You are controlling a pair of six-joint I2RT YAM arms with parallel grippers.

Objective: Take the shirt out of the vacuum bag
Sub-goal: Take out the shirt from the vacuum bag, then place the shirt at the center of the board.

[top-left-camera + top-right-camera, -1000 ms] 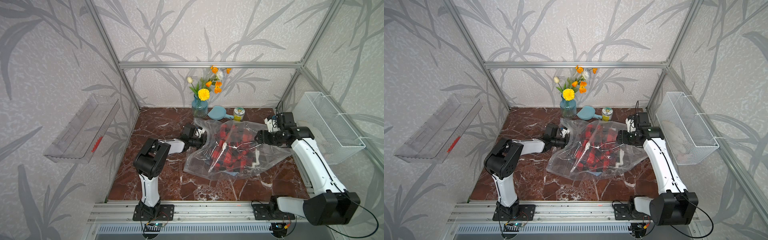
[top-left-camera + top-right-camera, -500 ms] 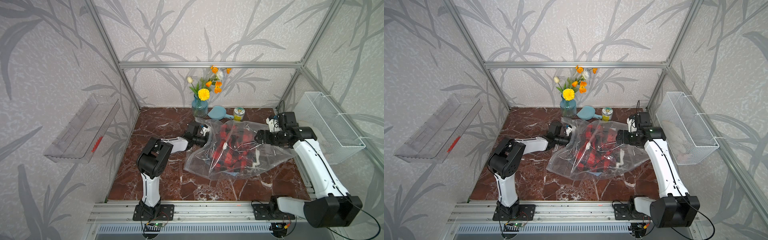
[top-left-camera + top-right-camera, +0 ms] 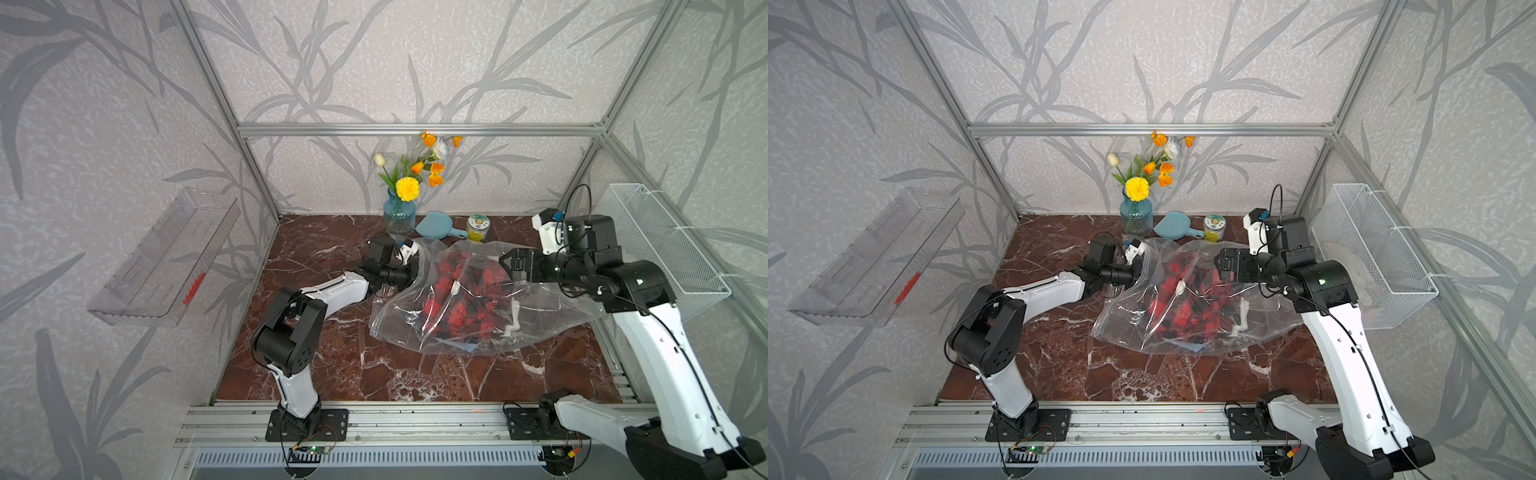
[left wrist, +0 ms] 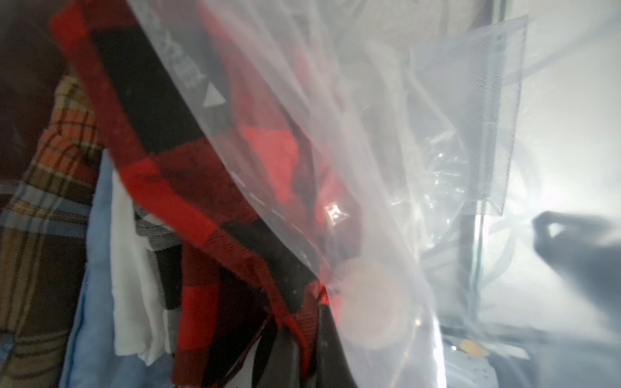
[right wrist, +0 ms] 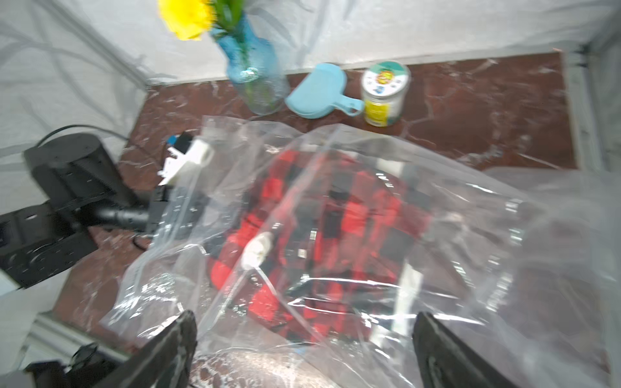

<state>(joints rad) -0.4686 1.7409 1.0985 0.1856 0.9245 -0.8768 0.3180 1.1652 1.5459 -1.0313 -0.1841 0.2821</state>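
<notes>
The clear vacuum bag [image 3: 540, 307] lies crumpled in mid-table in both top views, with its white valve disc [image 3: 456, 286] on the upper face. A red-and-black plaid shirt [image 3: 465, 299] shows through the plastic. My left gripper [image 3: 409, 270] reaches into the bag's left mouth. In the left wrist view the left gripper [image 4: 304, 349] is shut, with a fold of the shirt [image 4: 188, 188] pinched between its dark fingers. My right gripper [image 3: 505, 262] hangs over the bag's right upper side. Its fingers [image 5: 174, 342] stand wide open above the film, gripping nothing.
A blue vase of flowers [image 3: 399, 216], a light-blue scoop [image 3: 434, 226] and a small jar [image 3: 478, 226] stand behind the bag. A wire basket [image 3: 660, 249] hangs on the right wall and a clear shelf [image 3: 166, 257] on the left. Other cloths [image 4: 50, 201] lie beside the shirt.
My left gripper has risen and shut on the shirt. My right gripper's jaws have opened wider; that arm has risen and moved a little sideways.
</notes>
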